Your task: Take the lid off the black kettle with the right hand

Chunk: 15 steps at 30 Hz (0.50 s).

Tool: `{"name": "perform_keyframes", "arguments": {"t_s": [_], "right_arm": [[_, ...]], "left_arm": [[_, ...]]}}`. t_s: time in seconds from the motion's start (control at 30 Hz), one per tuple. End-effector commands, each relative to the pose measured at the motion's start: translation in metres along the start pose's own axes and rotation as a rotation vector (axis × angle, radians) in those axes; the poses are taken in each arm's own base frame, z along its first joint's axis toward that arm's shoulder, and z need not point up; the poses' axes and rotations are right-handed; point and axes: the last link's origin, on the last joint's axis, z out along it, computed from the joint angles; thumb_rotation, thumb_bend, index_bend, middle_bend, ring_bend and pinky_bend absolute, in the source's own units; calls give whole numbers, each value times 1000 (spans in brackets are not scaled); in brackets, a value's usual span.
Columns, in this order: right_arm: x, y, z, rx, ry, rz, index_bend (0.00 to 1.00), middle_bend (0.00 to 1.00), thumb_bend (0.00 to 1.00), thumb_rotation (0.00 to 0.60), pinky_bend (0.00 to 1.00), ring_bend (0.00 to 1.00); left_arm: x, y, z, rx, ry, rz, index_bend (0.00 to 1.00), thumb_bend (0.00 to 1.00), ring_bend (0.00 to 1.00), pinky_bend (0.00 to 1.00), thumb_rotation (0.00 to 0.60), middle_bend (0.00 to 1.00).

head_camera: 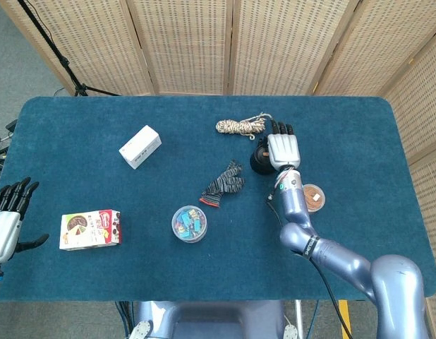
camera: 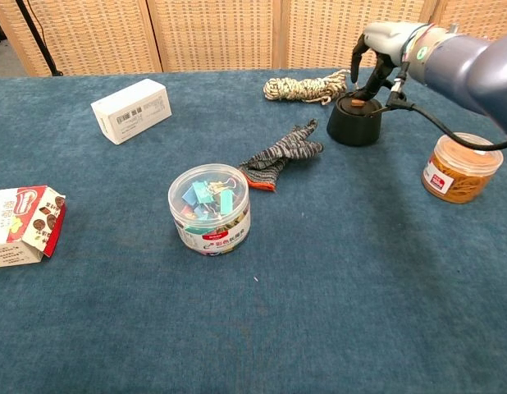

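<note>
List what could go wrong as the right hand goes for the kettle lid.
The right hand hangs right over the kettle, fingers near the lid knob: a poor pinch might slip off it. Lifting could drag the whole kettle up. The rope lies close behind and could snag a finger.

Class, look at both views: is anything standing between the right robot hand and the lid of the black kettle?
Nothing visible does. The right robot hand is directly over the black kettle, fingers reaching down at the lid. The rope and glove lie off to the side.
</note>
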Motion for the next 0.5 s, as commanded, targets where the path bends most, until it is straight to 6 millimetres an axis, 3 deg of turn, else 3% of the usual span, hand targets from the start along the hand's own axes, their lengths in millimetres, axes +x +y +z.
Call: {"name": "perform_keyframes", "arguments": {"t_s": [0.03, 0.5], "right_arm": [[-7, -8, 3, 11, -25, 14, 442, 34, 354, 600, 51, 0], [-14, -5, 17, -7, -61, 13, 452, 33, 378, 600, 54, 0]], "left_arm": [[0, 0, 2, 4, 0, 0, 0, 0, 0, 51, 600, 0], [0, -2, 4, 21, -11, -1, 0, 0, 0, 51, 600, 0]]}}
